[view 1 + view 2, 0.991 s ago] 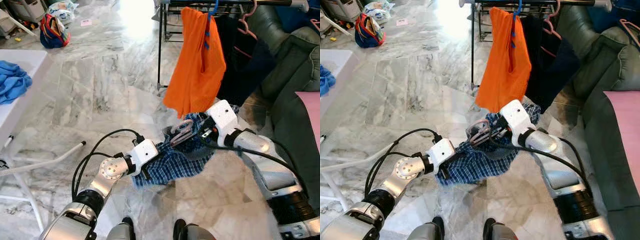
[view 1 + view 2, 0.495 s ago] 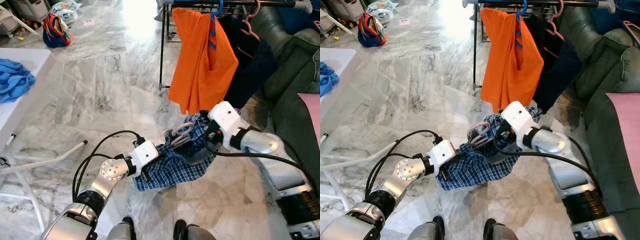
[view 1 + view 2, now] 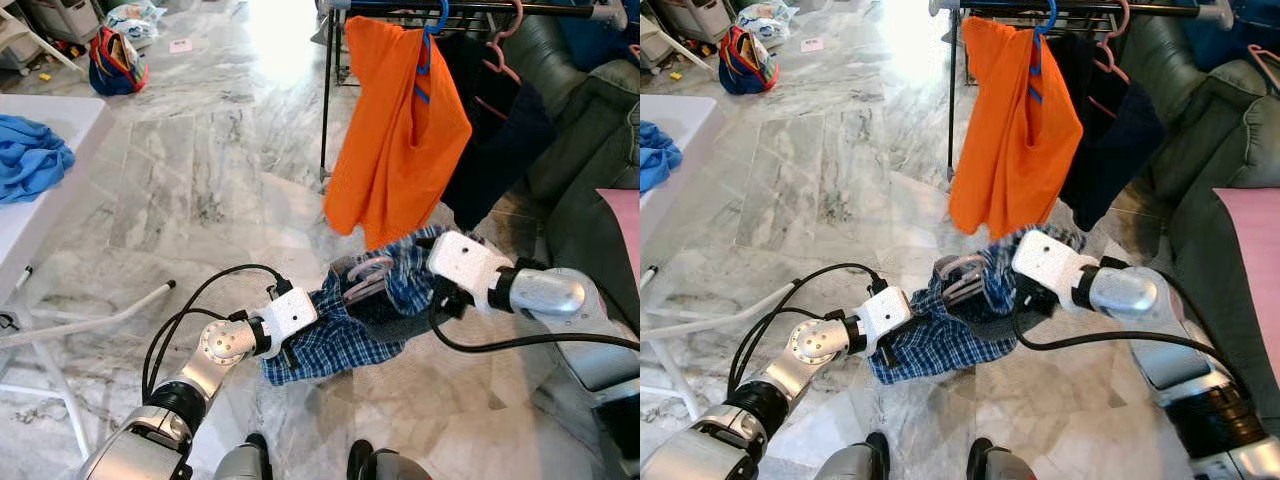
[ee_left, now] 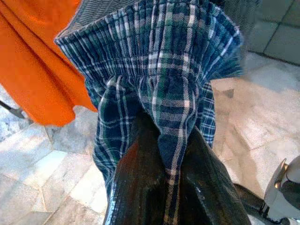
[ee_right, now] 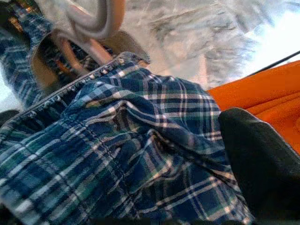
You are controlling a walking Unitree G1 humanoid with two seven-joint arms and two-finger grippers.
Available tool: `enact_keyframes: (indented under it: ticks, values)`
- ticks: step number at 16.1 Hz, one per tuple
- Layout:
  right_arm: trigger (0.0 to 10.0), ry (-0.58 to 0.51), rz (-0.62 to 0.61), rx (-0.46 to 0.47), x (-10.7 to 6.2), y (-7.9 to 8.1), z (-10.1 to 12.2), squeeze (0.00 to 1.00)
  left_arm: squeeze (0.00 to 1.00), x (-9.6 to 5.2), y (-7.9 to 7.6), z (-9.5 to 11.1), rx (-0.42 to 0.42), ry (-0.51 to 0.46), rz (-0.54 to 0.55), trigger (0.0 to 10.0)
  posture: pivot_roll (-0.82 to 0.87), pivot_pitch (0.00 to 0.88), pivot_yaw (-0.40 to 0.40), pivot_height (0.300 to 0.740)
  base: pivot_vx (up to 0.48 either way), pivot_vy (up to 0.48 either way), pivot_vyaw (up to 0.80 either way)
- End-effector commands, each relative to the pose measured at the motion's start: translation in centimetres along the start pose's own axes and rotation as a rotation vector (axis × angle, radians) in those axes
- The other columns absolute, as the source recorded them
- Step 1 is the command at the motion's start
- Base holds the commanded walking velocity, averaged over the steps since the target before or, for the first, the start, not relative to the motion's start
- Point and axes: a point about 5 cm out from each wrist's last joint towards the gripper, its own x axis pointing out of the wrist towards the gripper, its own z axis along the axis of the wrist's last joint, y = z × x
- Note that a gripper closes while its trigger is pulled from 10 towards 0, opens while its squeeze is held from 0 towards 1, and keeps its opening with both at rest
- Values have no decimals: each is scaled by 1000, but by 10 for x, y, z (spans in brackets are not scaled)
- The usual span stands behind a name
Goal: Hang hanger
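Observation:
Blue plaid shorts (image 3: 345, 330) on a pink hanger (image 3: 365, 276) hang between my two grippers, low over the marble floor. My left gripper (image 3: 287, 350) is shut on the shorts' lower edge; in the left wrist view the cloth (image 4: 164, 84) is pinched between the black fingers (image 4: 140, 187). My right gripper (image 3: 446, 298) is open at the shorts' upper part beside the hanger, and in the right wrist view one finger (image 5: 262, 159) presses the plaid cloth (image 5: 131, 140). The hanger pokes out of the waist opening. The clothes rack's rail (image 3: 470, 8) runs above and beyond.
An orange garment (image 3: 400, 130) on a blue hanger and a dark garment (image 3: 495, 130) hang on the rack just behind the shorts. A green sofa (image 3: 590, 130) stands at the right. A white table (image 3: 40, 215) with a blue cloth (image 3: 30, 160) is at the left.
My right gripper has moved right and a little lower. The left gripper has kept its hold.

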Motion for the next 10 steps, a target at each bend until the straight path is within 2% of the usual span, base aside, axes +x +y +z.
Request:
enact_keyframes:
  ticks: [1, 4, 5, 6, 8, 10]
  values:
    - [10000, 34, 115, 12, -4, 15, -8, 1000, 0, -2, -1, -1, 21, 1, -22, 0, 9, 221, 0, 740, 0, 0, 0]
    - [10000, 35, 172, 38, -8, 22, -10, 1000, 0, -3, 0, -4, 29, 21, -7, 0, 9, 222, -4, 740, 0, 0, 0]
    - [10000, 41, 146, 39, -8, 19, -11, 1000, 0, -3, 1, -4, 32, 25, 4, 0, 9, 222, -4, 740, 0, 0, 0]
    - [10000, 49, 79, 27, -6, 11, -14, 1000, 0, -3, 3, -4, 28, 26, 18, 0, 10, 219, -4, 740, 0, 0, 0]
    - [10000, 11, -176, 79, -1, -15, -12, 1000, 0, -3, 7, -4, 24, 33, 51, 0, 10, 217, -6, 740, 0, 0, 0]
    - [10000, -11, -231, 140, 1, -16, -12, 1000, 0, -3, 6, -4, 18, 26, 45, 0, 11, 219, -3, 740, 0, 0, 0]
